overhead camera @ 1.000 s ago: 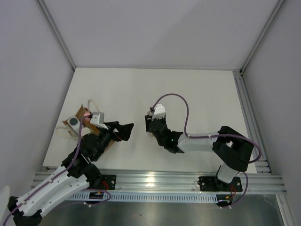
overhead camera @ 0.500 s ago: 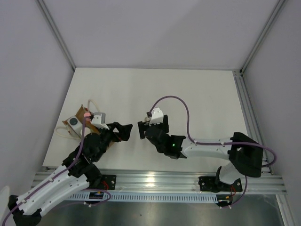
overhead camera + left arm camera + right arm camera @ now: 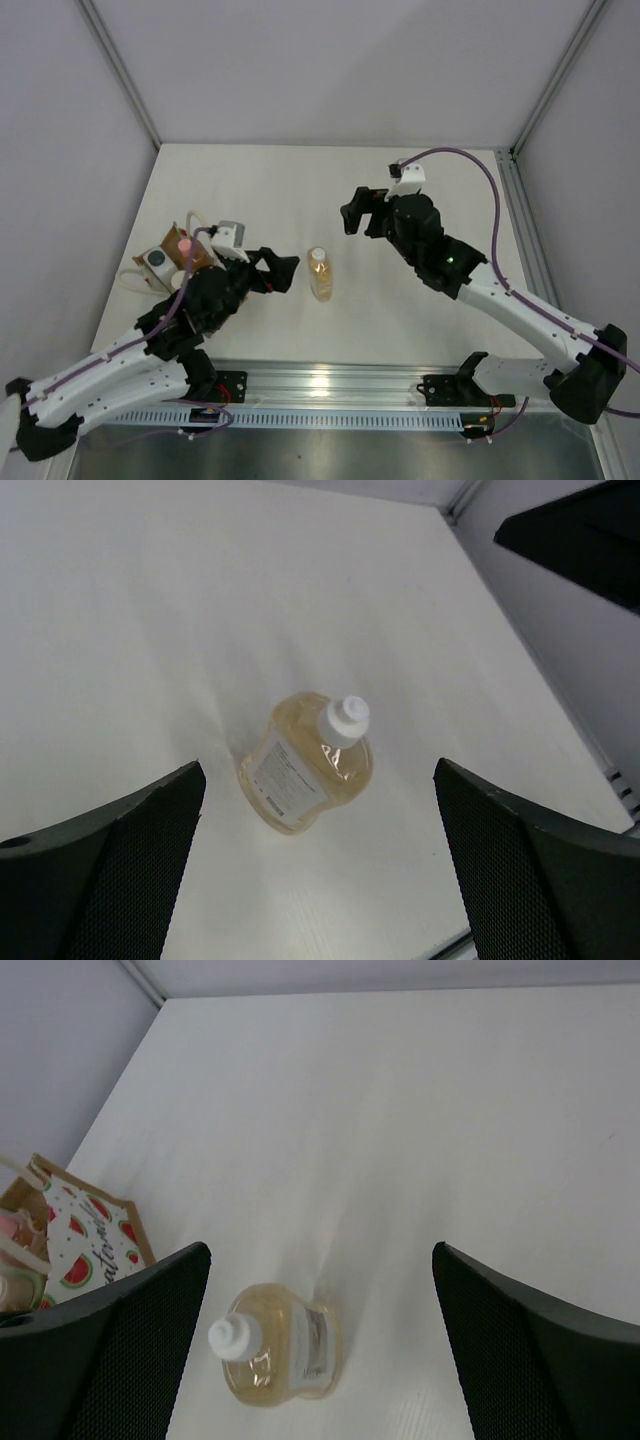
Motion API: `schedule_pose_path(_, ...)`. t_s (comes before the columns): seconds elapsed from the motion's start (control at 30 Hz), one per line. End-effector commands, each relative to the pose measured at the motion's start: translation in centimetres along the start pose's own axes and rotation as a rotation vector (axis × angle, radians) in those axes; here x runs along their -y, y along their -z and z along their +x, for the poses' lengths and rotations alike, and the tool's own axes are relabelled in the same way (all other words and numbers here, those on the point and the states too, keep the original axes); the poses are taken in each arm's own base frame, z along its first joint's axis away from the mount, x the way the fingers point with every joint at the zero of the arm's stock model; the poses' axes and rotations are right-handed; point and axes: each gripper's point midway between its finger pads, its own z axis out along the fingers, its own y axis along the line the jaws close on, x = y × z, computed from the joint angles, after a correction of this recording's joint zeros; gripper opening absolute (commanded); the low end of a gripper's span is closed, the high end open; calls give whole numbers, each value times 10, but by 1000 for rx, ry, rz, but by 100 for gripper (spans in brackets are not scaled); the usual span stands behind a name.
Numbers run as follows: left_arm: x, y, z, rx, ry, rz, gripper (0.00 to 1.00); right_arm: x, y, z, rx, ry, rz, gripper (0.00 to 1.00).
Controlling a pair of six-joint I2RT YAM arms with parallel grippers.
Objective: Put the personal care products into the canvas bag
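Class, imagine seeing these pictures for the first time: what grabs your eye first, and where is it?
The amber bottle stands upright and alone on the white table, between the left pincer and the right pincer, both gaping open and empty. At the table's left edge sits the canvas bag, a pink cap poking from it.

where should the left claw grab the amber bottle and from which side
Grip the amber bottle around its wide body, below the narrow cap. It stands upright, so the open left claw can probably come in level from its own side.
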Motion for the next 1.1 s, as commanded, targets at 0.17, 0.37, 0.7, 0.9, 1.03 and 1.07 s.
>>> schedule_pose_path(0.17, 43, -40, 33, -102, -175, -56, 99, 13, 75, 12, 18, -124, -155, 97)
schedule_pose_path(0.37, 38, -71, 62, -145, -217, -171, 99, 11, 87, 37, -9, -139, -235, 97)
schedule_pose_path(0.7, 41, -110, 95, -183, -255, -244, 95, 17, 97, 43, 19, -123, -255, 97)
schedule_pose_path(0.9, 21, -127, 114, -222, -269, -327, 83, 16, 96, 45, 10, -120, -263, 97)
schedule_pose_path(1.03, 15, -131, 117, -217, -260, -343, 82, 15, 96, 46, 5, -122, -271, 97)
schedule_pose_path(1.07, 14, -132, 118, -219, -262, -346, 82, 15, 96, 47, 3, -120, -273, 97)
